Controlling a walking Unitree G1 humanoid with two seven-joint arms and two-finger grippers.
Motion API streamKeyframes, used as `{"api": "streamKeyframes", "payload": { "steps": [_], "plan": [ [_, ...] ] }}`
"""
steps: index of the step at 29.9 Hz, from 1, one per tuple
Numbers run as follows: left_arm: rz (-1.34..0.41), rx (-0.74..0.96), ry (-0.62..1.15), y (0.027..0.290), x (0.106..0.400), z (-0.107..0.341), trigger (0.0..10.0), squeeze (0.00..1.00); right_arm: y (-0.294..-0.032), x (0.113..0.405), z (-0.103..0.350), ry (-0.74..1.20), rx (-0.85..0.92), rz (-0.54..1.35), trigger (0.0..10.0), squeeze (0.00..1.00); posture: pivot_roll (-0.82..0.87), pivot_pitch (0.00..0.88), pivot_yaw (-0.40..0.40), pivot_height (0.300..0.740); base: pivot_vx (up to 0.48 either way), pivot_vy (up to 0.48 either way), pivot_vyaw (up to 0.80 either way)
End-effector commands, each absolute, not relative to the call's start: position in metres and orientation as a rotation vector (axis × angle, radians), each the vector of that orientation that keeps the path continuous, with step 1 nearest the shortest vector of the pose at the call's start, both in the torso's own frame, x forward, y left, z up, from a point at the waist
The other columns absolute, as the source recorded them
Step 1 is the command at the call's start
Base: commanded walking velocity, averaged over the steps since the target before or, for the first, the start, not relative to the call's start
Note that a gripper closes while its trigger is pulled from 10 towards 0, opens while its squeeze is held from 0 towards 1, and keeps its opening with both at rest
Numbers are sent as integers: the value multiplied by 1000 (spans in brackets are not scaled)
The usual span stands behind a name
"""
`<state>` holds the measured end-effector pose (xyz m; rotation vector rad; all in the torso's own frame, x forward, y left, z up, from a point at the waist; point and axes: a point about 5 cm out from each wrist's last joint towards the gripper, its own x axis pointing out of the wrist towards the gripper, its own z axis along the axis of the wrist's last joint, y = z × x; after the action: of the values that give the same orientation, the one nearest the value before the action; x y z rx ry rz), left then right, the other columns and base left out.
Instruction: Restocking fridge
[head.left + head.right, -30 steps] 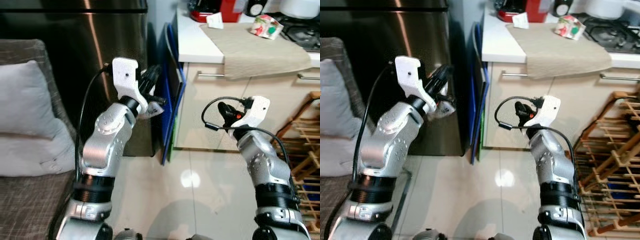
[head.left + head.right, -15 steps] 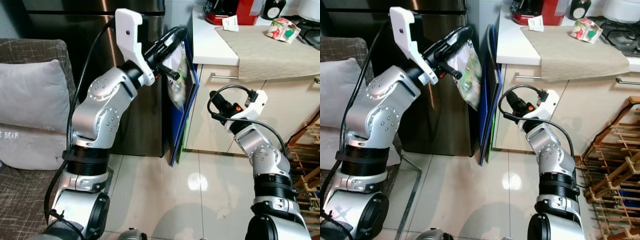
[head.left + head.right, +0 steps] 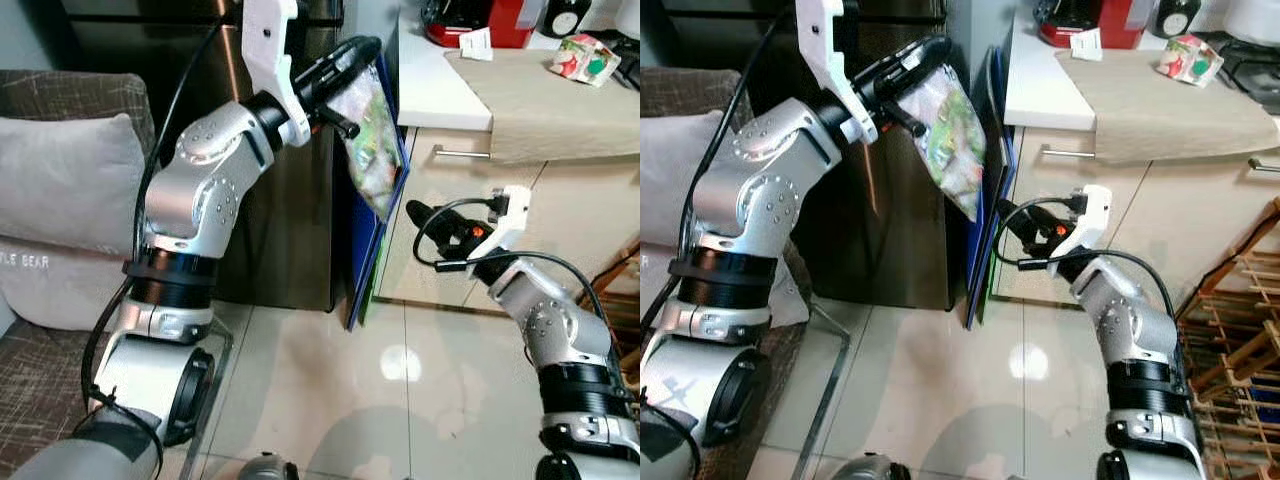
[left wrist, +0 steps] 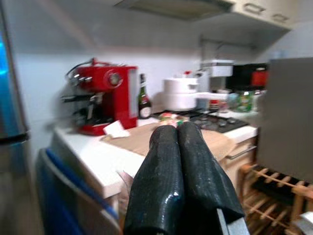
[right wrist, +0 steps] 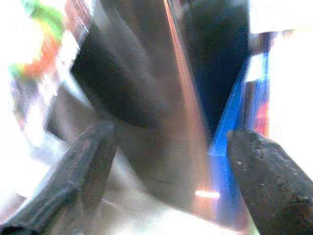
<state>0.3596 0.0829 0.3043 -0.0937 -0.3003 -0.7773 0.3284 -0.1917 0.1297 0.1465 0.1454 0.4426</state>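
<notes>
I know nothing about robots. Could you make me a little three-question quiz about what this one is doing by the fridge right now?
1. True or false: the left gripper is shut on the clear bag of greens.
2. Which describes the right gripper?
A. shut on a bottle
B. open and holding nothing
C. resting on the counter
3. Fill in: the bag hangs in front of the dark steel ____, beside the blue boards leaning on the cabinet.

Key
1. True: the wrist view shows the fingers pressed together.
2. B: its fingers stand apart, low before the cabinet.
3. fridge
</notes>
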Motion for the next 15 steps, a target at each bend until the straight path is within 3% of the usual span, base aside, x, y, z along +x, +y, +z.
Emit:
{"api": "streamKeyframes", "payload": {
  "steps": [1, 5, 9, 15],
  "plan": [
    [-747, -81, -340, 88, 361, 317, 10000, 0, -189, 326, 120, 129, -171, 409, 10000, 1000, -31, 0, 60, 736, 0, 0, 0],
    [-754, -72, -343, 87, 361, 317, 10000, 0, -186, 324, 120, 75, -333, 406, 10000, 1000, -32, 0, 61, 736, 0, 0, 0],
    [-739, -45, -320, 86, 364, 311, 10000, 0, -182, 324, 131, -68, -688, 379, 10000, 1000, -36, 0, 62, 736, 0, 0, 0],
    [-673, -53, -290, 90, 372, 310, 10000, 0, -178, 324, 135, -182, -714, 345, 10000, 1000, -36, 0, 61, 736, 0, 0, 0]
  ]
}}
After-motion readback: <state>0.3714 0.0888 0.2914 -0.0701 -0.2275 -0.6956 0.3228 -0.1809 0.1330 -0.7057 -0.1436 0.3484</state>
